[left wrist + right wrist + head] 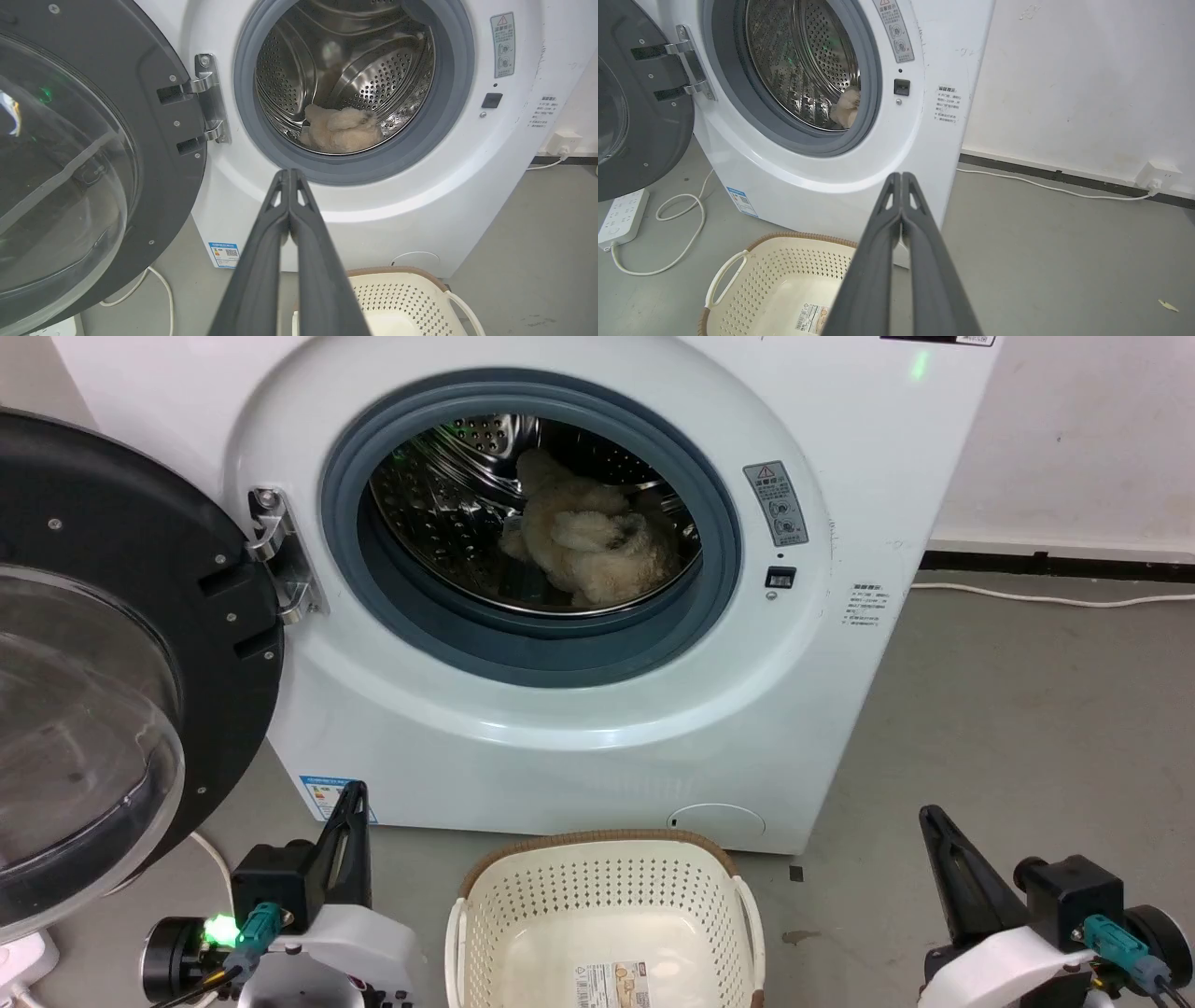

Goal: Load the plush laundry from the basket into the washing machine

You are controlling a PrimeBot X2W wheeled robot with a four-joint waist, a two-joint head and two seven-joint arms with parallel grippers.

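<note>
The cream plush laundry [588, 546] lies inside the steel drum of the white washing machine [560, 728], whose black-rimmed door [112, 644] stands swung open to the left. The same plush laundry [341, 130] shows low in the drum, and a tuft of plush laundry [847, 107] peeks past the seal. On the floor before the machine sits the cream basket [607, 877], nothing in it but its bottom label. My left gripper [353, 793] is shut at the lower left, my right gripper [926, 817] shut at the lower right, both holding nothing. Each wrist view shows its gripper [289, 173] [901, 176] with fingers pressed together.
A white power strip [621, 214] and looped white cable [682, 224] lie on the grey floor left of the machine. Another white cable [1045, 186] runs along the wall to a socket [1157, 175] on the right. The open door juts out over the floor on the left.
</note>
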